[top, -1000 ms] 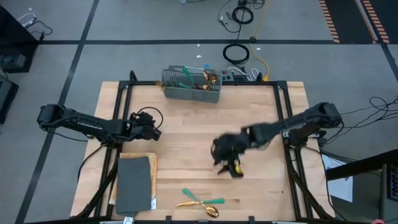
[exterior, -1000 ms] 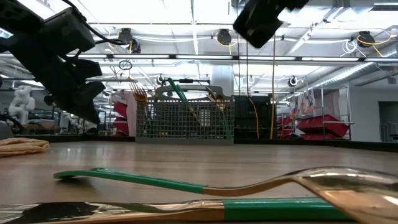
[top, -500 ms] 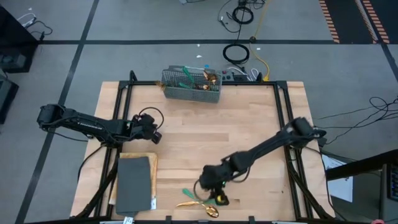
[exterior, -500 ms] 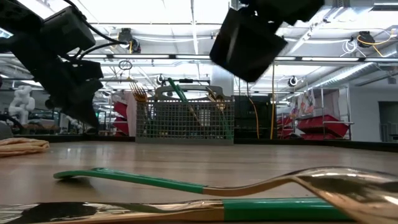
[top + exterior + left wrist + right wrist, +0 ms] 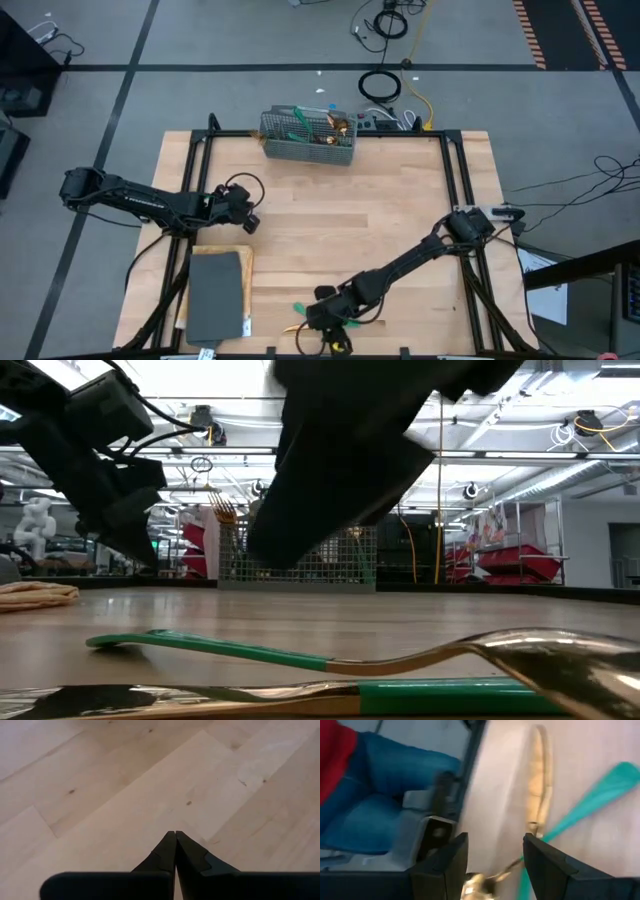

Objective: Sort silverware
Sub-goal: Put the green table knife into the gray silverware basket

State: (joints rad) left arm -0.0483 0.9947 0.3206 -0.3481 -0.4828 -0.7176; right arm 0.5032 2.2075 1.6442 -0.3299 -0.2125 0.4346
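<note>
light, stiff, slippery silverware (image 5: pixel 318 322) low in centre frame; best taken at the teal handle. right gripper (image 5: pixel 495 855) above it, open, empty. left gripper (image 5: pixel 175 836) closed, empty.

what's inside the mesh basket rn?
The mesh basket holds several pieces of silverware, teal handles and gold heads sticking up. Their lower ends and exact count are hidden by the mesh.
</note>
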